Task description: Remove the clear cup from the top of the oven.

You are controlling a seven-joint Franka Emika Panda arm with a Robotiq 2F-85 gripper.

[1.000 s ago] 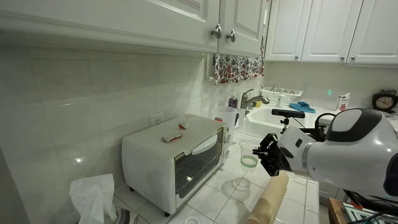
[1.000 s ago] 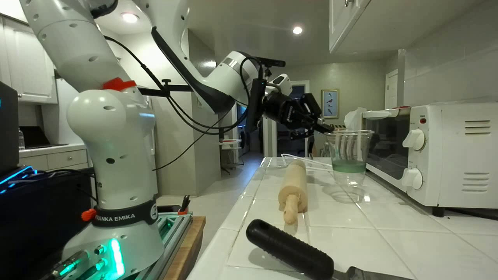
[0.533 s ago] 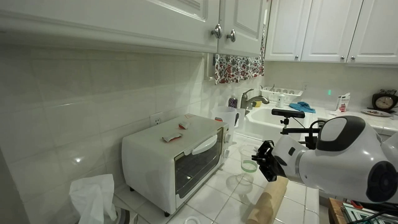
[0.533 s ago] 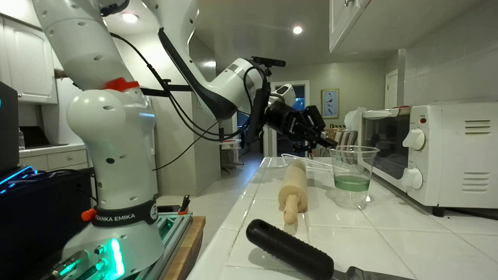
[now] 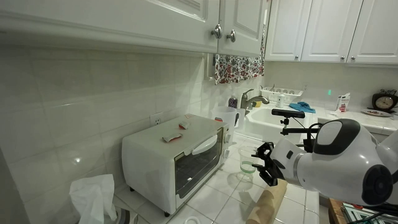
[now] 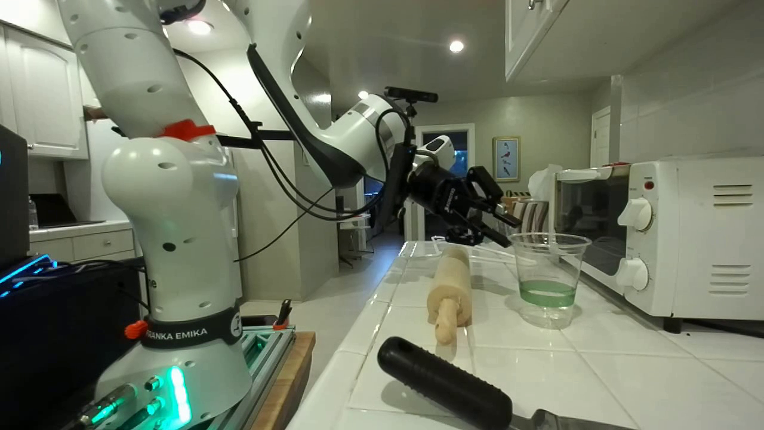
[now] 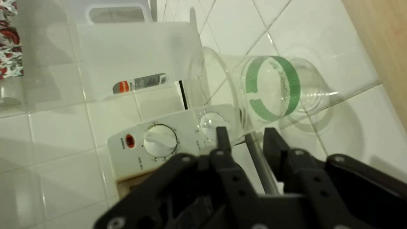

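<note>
1. Evidently, the clear, tapered plastic cup (image 6: 548,294), ringed by a green band, is upright, wide rim upward, its base appearing to meet the white tiled surface (image 5: 214,196).
2. It is in front of the white, boxy toaster oven (image 5: 149,174) with rounded corners and a dark glass door, near the end that carries two white round knobs (image 6: 634,213); an exterior view shows a strip of tile between cup and oven.
3. The black two-fingered pincer (image 7: 246,136) has its fingers (image 7: 223,140) parted, a gap showing between the tips. They are right by the cup's rim; whether either touches it, I cannot tell.
4. A pale wooden rolling pin (image 6: 450,283) lies on the surface, so that in an exterior view the cup is between pin and oven.
5. On the oven's top lie two small, flat, pale pieces with red edges (image 5: 172,137), apart from each other.
6. A black-handled tool with a metal blade (image 6: 444,382) lies nearest the camera in an exterior view, the blade partly out of frame.
7. A translucent plastic pitcher (image 5: 225,113) is just beside the oven's knob end; past it come a white sink (image 5: 255,128) and a metal faucet (image 5: 244,102).
8. A crumpled white tissue (image 5: 93,196) is near the oven's opposite end.
</note>
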